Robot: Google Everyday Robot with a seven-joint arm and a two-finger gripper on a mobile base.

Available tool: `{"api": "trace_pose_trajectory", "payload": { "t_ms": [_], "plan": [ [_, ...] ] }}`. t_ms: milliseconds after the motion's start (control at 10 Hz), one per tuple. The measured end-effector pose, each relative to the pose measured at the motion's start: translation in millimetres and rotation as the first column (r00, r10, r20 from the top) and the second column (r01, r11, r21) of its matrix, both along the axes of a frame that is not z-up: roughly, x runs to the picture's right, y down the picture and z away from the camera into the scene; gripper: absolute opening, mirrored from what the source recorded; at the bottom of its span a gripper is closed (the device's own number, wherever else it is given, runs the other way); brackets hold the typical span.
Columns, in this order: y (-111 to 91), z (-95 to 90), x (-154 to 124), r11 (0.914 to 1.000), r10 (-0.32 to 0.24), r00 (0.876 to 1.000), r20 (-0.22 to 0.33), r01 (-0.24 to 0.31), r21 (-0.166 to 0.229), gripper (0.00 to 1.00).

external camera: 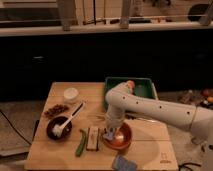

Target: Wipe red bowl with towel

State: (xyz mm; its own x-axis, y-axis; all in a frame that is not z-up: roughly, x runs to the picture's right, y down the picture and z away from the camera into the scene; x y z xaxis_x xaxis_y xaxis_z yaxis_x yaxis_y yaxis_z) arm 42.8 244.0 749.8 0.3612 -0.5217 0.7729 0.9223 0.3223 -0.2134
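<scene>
Nearest the camera lies a blue-grey pad [122, 162], on the surface [150, 145] just camera-side of the pincer [110, 131]. The pincer is down inside the bowl [125, 140], over its left half, and the towel [108, 135] shows as a small pale blue scrap right at its tip, against the bowl's inside. Whether the pincer is clamped on the towel or only pressing on it cannot be told.

Left of the pincer, just beside the bowl, lies a wooden block [93, 138], then a green vegetable [81, 142]. Further left is a dark bowl [54, 131] with a white utensil [72, 116] in it. Beyond the pincer, past the arm, sits a green tray [142, 87].

The wipe looks to be under way, and the risks follow from the setup. The towel is far smaller than the bowl, so a loose hold could leave it behind mid-stroke. The bowl is not braced, so a hard sideways push might slide it into the block or tip its rim up. A stroke too close to the camera-side rim could carry the bowl onto the pad.
</scene>
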Motion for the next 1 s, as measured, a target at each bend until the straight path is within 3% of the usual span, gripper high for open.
{"api": "trace_pose_trajectory", "payload": {
  "t_ms": [300, 500, 800, 1000],
  "plan": [
    [9.0, -4.7, 33.8, 0.9993, 0.029, 0.998, -0.060, -0.031, -0.022, 0.00],
    [6.4, -0.3, 63.2, 0.9974, 0.065, 0.989, -0.132, -0.068, -0.022, 0.00],
    [-17.1, 17.7, 73.7, 0.9972, 0.074, 0.980, -0.183, -0.073, 0.011, 0.00],
    [-33.7, 28.1, 64.7, 0.9984, 0.053, 0.983, -0.176, -0.049, 0.030, 0.00]
  ]
}}
